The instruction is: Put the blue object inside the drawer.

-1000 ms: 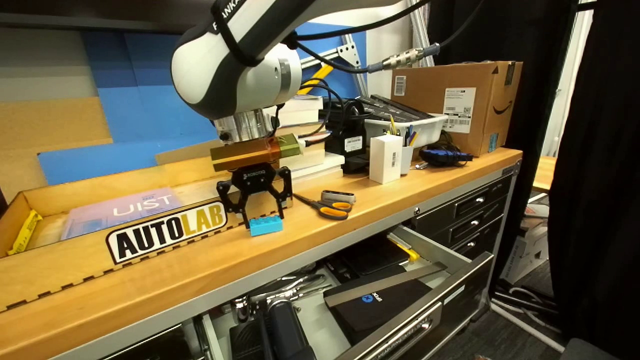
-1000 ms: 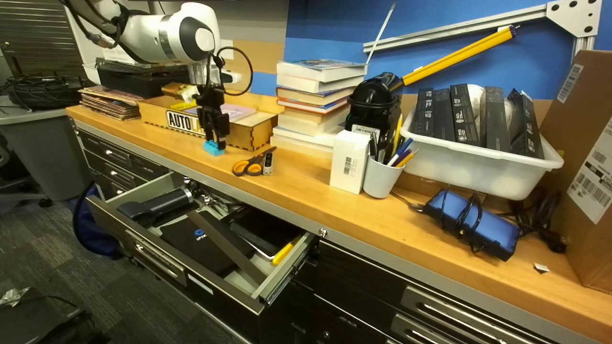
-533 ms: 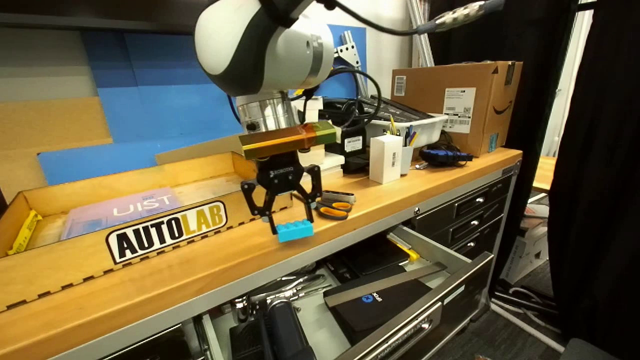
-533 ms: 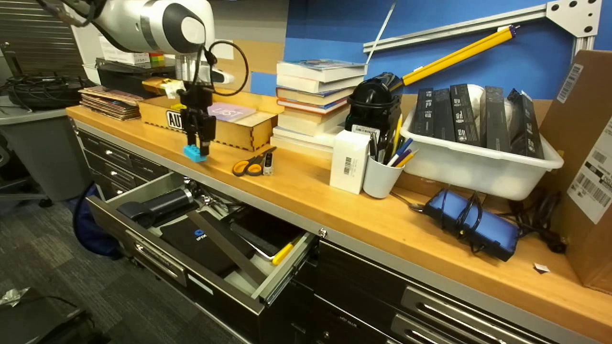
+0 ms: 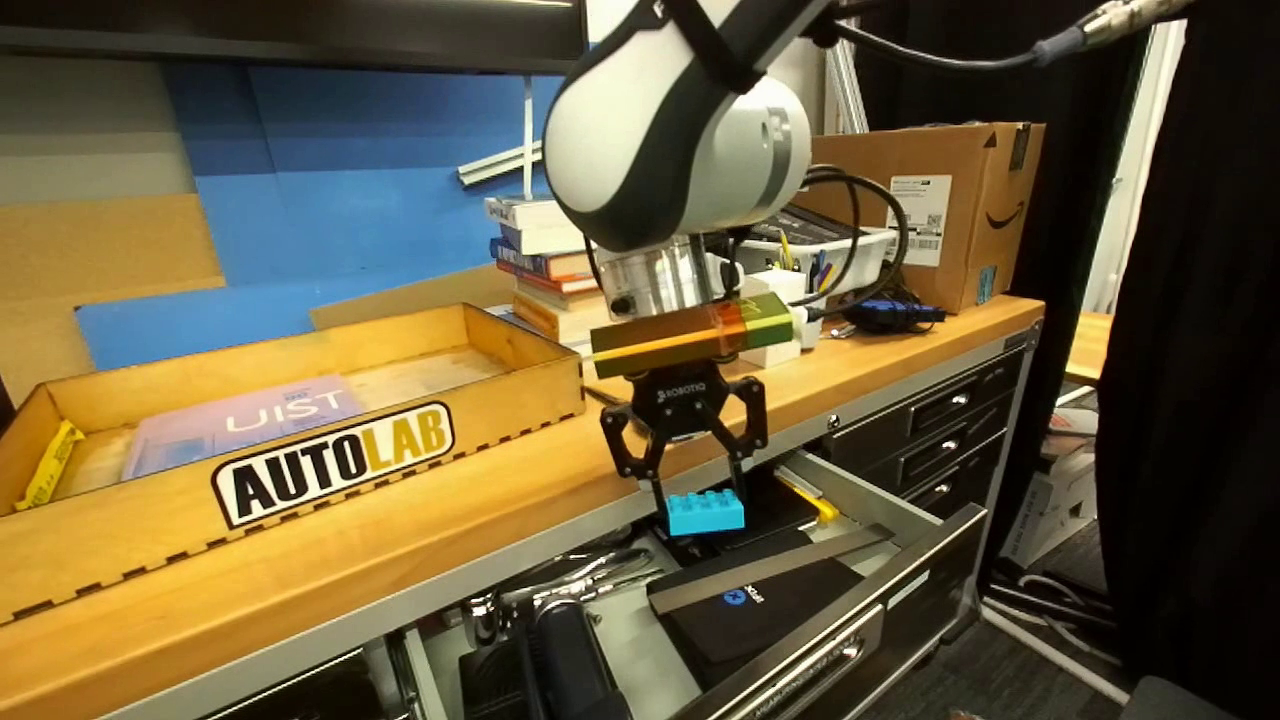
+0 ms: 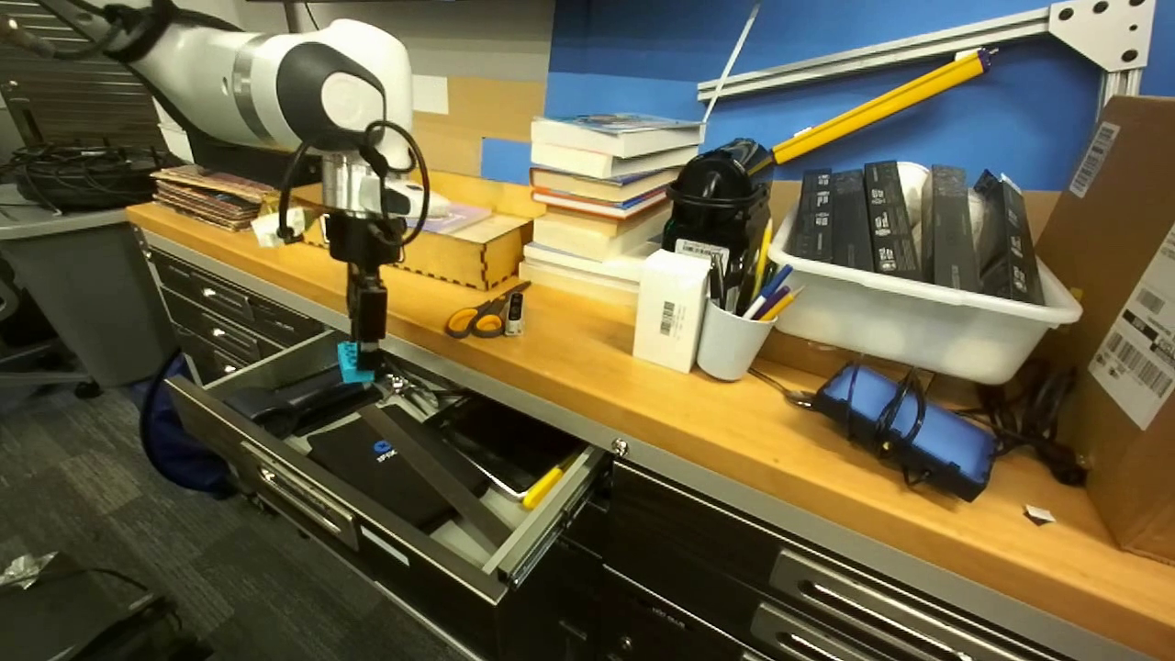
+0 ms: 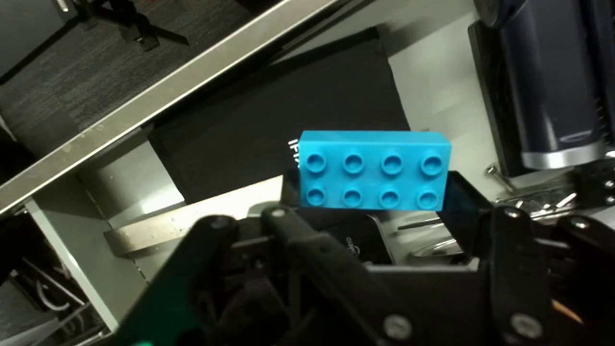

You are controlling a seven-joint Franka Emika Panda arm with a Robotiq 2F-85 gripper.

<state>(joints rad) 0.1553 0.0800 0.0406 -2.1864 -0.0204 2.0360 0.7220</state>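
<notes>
One strip of wooden bench [image 5: 400, 525] runs, in an exterior view, between the tray [image 5: 520, 405] at left and the bench edge. Past that edge the gripper [image 5: 701, 490] pinches the blue brick [image 5: 706, 516] by both ends, over the pulled-out drawer [image 5: 890, 510], short of its front rim. The tray bears a pink booklet [image 5: 200, 440]; the drawer, a dark cylinder [image 5: 575, 655], flat black piece [image 5: 780, 620] and yellow handle [image 5: 822, 509]; the white bin [image 6: 918, 326] farther right, black boxes [image 6: 886, 225].

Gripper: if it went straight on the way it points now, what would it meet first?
Pointing down, the gripper with its blue brick would likely meet the black case in the drawer, or the metal strip across it; depth is unclear.
</notes>
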